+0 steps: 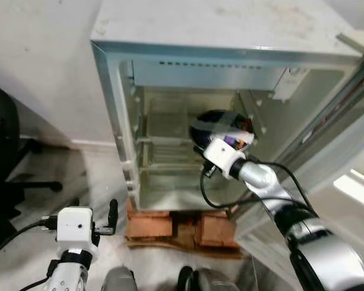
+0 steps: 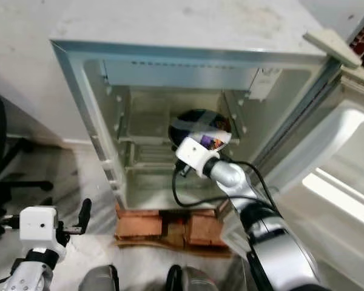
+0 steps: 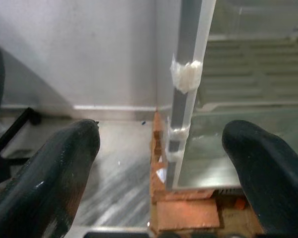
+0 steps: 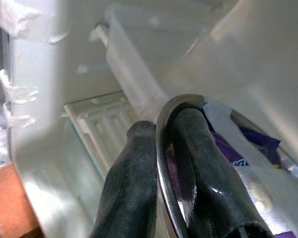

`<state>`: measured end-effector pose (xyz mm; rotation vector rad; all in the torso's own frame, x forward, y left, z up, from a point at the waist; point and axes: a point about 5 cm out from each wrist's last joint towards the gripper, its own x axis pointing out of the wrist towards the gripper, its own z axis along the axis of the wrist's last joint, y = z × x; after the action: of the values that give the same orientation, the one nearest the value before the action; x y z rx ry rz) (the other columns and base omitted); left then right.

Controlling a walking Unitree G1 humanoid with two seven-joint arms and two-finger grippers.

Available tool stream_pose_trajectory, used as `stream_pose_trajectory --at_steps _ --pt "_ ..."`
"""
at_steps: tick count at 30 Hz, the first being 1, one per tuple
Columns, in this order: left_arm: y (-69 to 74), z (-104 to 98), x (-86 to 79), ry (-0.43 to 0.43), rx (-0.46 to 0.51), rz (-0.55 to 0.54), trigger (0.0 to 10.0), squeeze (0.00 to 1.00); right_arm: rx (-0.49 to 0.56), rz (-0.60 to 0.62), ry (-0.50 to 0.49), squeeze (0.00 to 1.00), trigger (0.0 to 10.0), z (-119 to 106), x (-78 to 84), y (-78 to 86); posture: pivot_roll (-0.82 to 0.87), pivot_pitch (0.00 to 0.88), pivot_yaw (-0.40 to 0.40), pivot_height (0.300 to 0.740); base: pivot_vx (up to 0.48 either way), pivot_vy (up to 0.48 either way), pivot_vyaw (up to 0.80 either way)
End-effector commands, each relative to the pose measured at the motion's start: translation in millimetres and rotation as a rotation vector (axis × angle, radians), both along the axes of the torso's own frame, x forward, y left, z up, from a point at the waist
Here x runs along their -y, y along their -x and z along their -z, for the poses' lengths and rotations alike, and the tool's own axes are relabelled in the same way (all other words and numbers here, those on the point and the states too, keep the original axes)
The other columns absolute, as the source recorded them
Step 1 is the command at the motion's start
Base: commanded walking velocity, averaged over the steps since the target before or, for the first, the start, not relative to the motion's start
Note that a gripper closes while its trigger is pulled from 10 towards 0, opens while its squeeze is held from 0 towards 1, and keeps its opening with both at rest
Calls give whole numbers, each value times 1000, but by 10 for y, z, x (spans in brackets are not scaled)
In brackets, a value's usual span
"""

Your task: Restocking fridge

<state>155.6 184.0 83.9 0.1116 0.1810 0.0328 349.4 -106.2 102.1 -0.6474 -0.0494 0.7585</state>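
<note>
Left gripper (image 1: 103, 218) hangs low beside the fridge's left wall, jaws spread wide and holding nothing; in its wrist view the two fingers (image 3: 54, 173) frame the fridge's front edge and the floor (image 3: 114, 163). It plays no part in the step and is best kept clear. The fridge (image 1: 112, 66) stands open on bricks (image 1: 148, 227), its door (image 2: 346, 182) swung out to the robot's right. The interior holds a ribbed shelf (image 1: 164, 151) and a glass panel below it; both appear bare, as far as can be made out. Right gripper (image 4: 164, 163) is inside the cavity at mid-height, jaws pinched on the metal rim of a bowl (image 1: 221, 124), one finger on each side of the rim. The bowl carries wrapped packets (image 4: 238, 153), purple among them; the count cannot be told. Judgement: the bowl is being placed on the shelf. It should be kept level, lowered until its base is fully borne, and released only then, since a rim pinch lets a loaded bowl tip.
</note>
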Motion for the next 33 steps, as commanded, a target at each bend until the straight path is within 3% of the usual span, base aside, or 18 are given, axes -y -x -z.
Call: stream_pose_trajectory --at_steps 1,11,18,23,31,32,33 --pt "52 -11 -9 -9 -18 2 10000 0 -3 17 2 0 10000 -23 6 -32 245 279 -105 740 0 0 0" --pt "175 -163 -38 -30 -29 11 10000 0 -2 32 32 0 10000 -133 -172 -149 277 315 -74 740 0 0 0" --pt "349 -196 146 14 -76 7 10000 0 5 52 27 0 10000 -181 -160 -189 268 381 -97 740 0 0 0" --pt "494 -217 150 27 -120 -11 10000 0 48 62 48 0 10000 -252 -237 -230 286 391 -112 740 0 0 0" --pt "576 -233 179 32 -143 -45 10000 0 169 95 74 20 10000 -511 -402 -341 290 424 -137 740 0 0 0" --pt "585 -232 200 36 -146 -43 10000 0 180 112 52 1000 10000 -566 -419 -363 287 427 -135 740 0 0 0" --pt "589 -232 209 37 -148 -42 10000 0 187 117 46 1000 10000 -588 -425 -371 287 423 -135 740 0 0 0"
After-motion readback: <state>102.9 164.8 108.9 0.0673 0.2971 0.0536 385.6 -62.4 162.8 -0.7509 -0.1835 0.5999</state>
